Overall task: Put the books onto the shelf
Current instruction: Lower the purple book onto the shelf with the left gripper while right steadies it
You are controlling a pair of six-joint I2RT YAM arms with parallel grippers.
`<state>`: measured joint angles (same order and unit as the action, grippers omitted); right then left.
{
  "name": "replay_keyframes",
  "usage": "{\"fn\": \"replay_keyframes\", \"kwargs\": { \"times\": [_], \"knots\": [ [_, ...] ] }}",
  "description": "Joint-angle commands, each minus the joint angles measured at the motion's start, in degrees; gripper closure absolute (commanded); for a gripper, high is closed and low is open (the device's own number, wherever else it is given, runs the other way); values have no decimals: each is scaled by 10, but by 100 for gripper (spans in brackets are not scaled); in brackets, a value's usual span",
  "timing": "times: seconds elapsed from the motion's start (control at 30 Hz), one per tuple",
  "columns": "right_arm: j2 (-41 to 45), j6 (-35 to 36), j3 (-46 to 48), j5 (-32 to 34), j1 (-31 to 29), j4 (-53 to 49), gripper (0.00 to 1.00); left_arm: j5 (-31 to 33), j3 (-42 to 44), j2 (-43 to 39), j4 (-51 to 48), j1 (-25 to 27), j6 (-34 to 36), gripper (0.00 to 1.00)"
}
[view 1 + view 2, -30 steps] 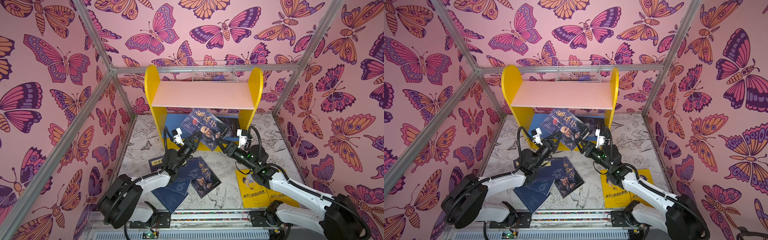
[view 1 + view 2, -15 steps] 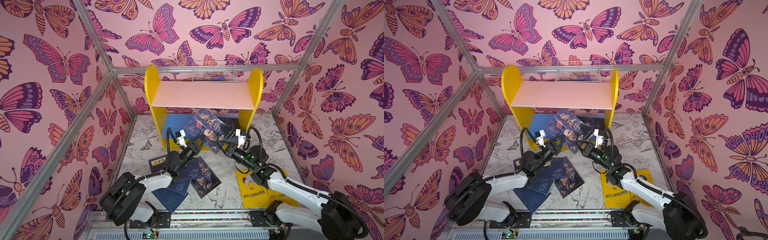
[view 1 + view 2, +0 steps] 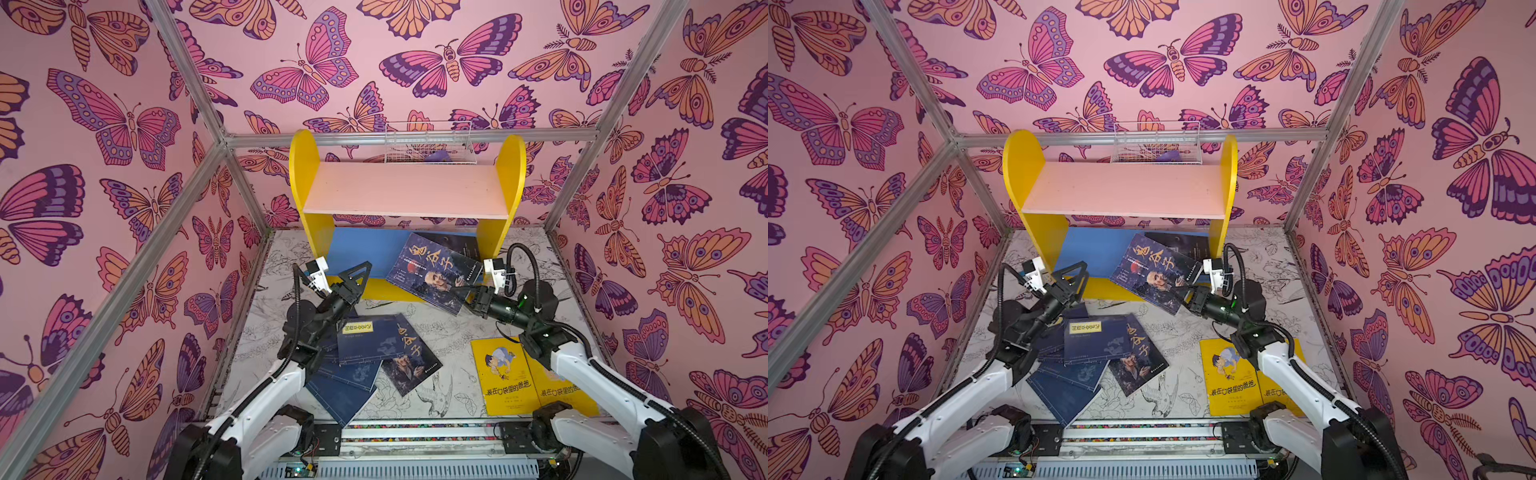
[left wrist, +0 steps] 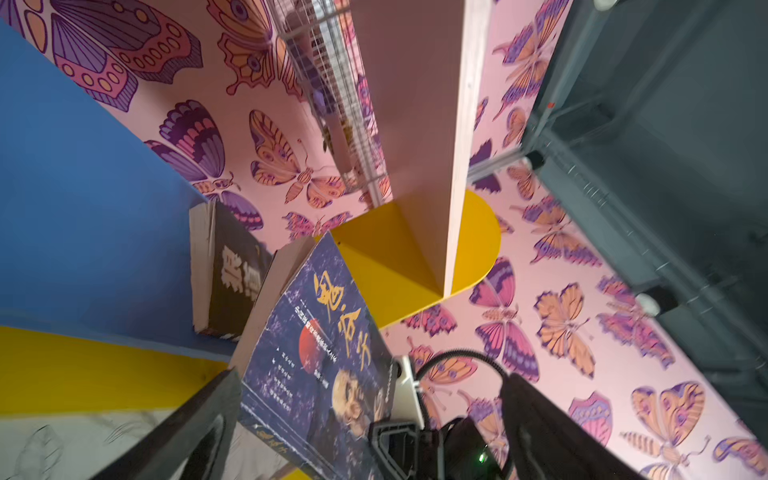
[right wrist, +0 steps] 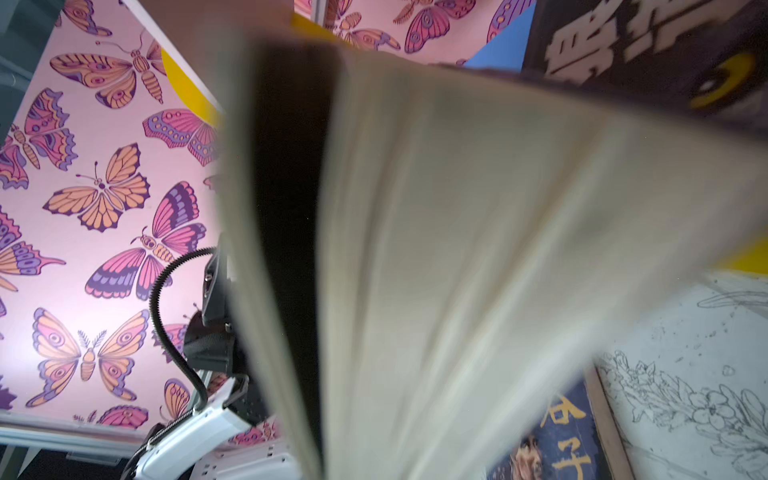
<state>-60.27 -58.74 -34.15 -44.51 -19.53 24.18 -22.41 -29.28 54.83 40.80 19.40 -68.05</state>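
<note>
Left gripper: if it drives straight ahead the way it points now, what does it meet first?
Likely the portrait-cover book held by the right gripper; the wrist view shows it dead ahead of the open left gripper. Depth is unclear, so it might slip past onto the shelf's blue lower board.

Portrait book aslant at shelf
</note>
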Motion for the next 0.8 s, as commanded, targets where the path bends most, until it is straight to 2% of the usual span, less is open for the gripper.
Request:
{"fn": "replay_keyframes", "kwargs": {
  "times": [0.0,0.13,0.3,0.47,0.77],
  "knots": [
    [23,47,-59,-95,3,-14,100,-91,-40,-19,-202,-8,123,3],
    [15,43,-70,-107,4,-8,100,-106,-50,-3,-216,-7,125,8],
    [4,16,-70,-114,4,30,100,-139,-45,29,-159,-7,97,11],
    [-1,14,-70,-124,4,30,100,-164,-44,50,-93,-7,75,21],
    [-17,3,-72,-113,5,37,100,-181,-37,58,-66,2,68,38]
  ]
}}
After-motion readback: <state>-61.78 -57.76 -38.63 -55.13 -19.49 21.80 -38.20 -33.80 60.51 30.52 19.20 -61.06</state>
